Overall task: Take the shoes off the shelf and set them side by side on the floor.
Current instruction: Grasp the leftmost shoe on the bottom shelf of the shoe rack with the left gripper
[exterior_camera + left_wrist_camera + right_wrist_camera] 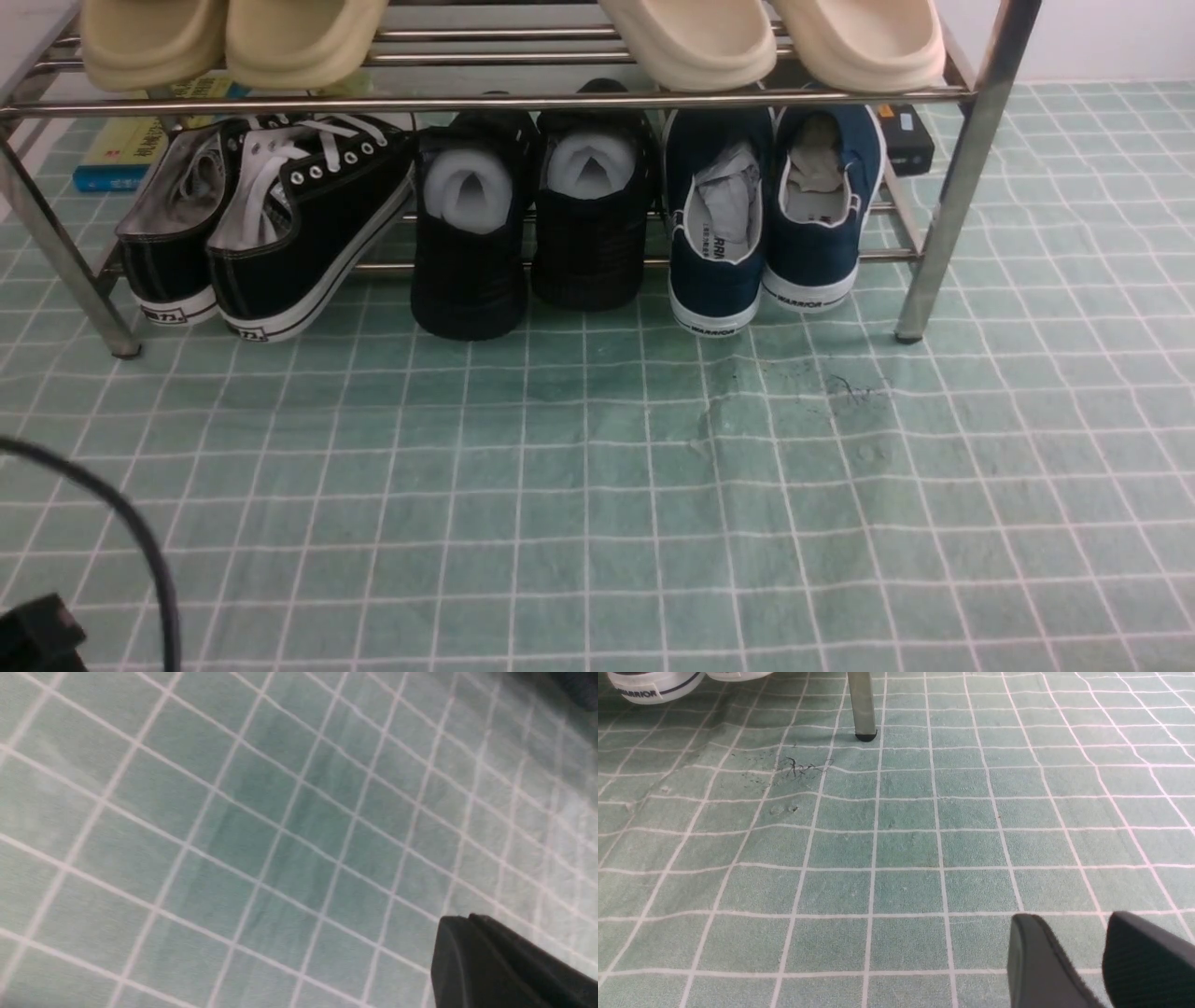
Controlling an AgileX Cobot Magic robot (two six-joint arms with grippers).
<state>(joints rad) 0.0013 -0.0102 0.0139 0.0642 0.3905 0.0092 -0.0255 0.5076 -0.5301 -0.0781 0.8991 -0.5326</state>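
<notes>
The shoes, two black canvas sneakers with white laces, stand heel-out at the left of the shelf's lower tier, one [168, 243] beside the other [299, 219], their heels hanging over the front rail. The chrome shelf [962, 168] stands on the pale green gridded floor [597, 485]. In the left wrist view my left gripper [460, 918] hangs over bare floor [261, 826], its fingers pressed together with nothing between them. My right gripper [1069, 919] is open over the floor [906, 849], short of the shelf's right front leg [862, 704]. Neither gripper shows in the front view.
All-black shoes stuffed with white paper [523, 215] and navy slip-ons [766, 205] share the lower tier. Beige slippers [691, 42] fill the upper tier. Books [126, 149] and a black box [907, 138] lie behind the shelf. A black cable [140, 541] curves at the lower left.
</notes>
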